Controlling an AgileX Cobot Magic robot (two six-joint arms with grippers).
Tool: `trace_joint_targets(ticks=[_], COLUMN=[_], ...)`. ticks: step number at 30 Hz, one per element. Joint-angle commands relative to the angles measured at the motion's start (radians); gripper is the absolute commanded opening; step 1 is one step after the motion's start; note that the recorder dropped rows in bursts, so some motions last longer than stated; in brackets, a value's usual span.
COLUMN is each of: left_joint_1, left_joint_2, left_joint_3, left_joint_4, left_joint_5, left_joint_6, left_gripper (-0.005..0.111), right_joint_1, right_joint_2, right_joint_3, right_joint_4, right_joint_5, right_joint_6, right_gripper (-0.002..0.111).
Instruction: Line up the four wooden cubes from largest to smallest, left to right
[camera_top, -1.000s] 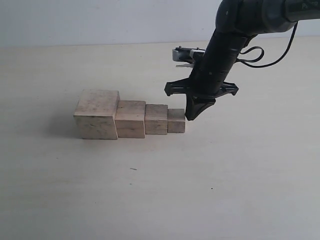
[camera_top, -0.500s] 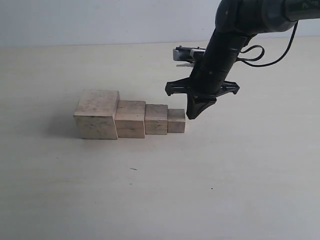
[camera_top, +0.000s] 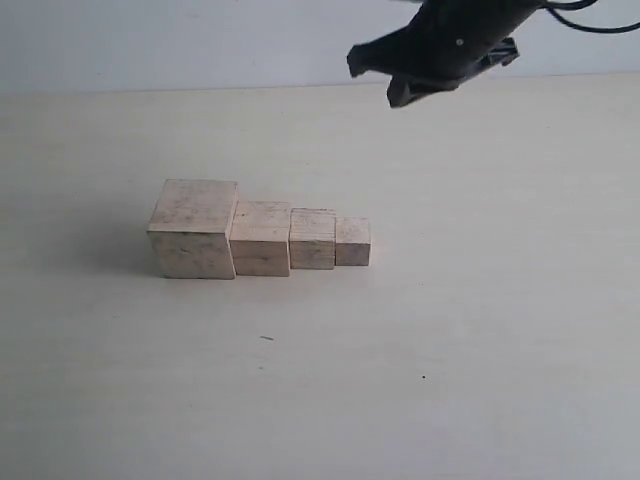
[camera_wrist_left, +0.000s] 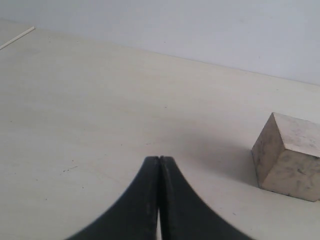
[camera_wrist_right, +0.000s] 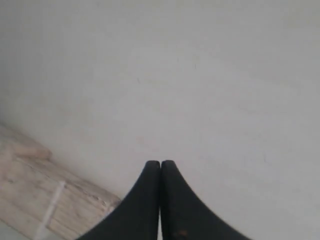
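One row of four stands on the pale worktop (camera_top: 480, 330), each touching its neighbour: the largest cube (camera_top: 190, 228) at the left end, then the second cube (camera_top: 261, 238), the third cube (camera_top: 312, 238) and the smallest cube (camera_top: 352, 241) at the right end. Of the two claws, the right claw (camera_top: 402, 96) hangs at the top of the exterior view, well apart from the row, its fingers pressed together on nothing. The left claw (camera_wrist_left: 159, 161) is likewise closed tight and empty, with the largest cube well off to its right.
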Motion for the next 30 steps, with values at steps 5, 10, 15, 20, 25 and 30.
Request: trace_joint_targets(ticks=[5, 10, 15, 20, 25, 30], left_joint_1=[0.001, 0.001, 0.001, 0.001, 0.001, 0.001], left_joint_2=[-0.005, -0.005, -0.005, -0.005, -0.005, -0.005], left_joint_3=[0.002, 0.002, 0.002, 0.002, 0.002, 0.002], left_joint_4=[0.004, 0.004, 0.004, 0.004, 0.004, 0.004], left_joint_5=[-0.007, -0.007, -0.007, -0.007, -0.007, -0.007], left_joint_6=[0.0, 0.0, 0.0, 0.0, 0.0, 0.0], left_gripper=[0.0, 0.0, 0.0, 0.0, 0.0, 0.0], right_joint_1=[0.001, 0.001, 0.001, 0.001, 0.001, 0.001], right_joint_2=[-0.307, -0.394, -0.456, -0.511, -0.533, -0.531], right_joint_3=[0.36, 0.499, 0.548, 0.55, 0.55, 0.55], right_joint_4=[0.109, 0.109, 0.113, 0.12, 0.13, 0.13], right_joint_5=[-0.357, -0.365, -0.376, -0.335, -0.326, -0.326], right_joint_6=[-0.065, -0.065, -0.065, -0.057, -0.046, -0.046], right_gripper=[0.0, 0.0, 0.0, 0.0, 0.0, 0.0])
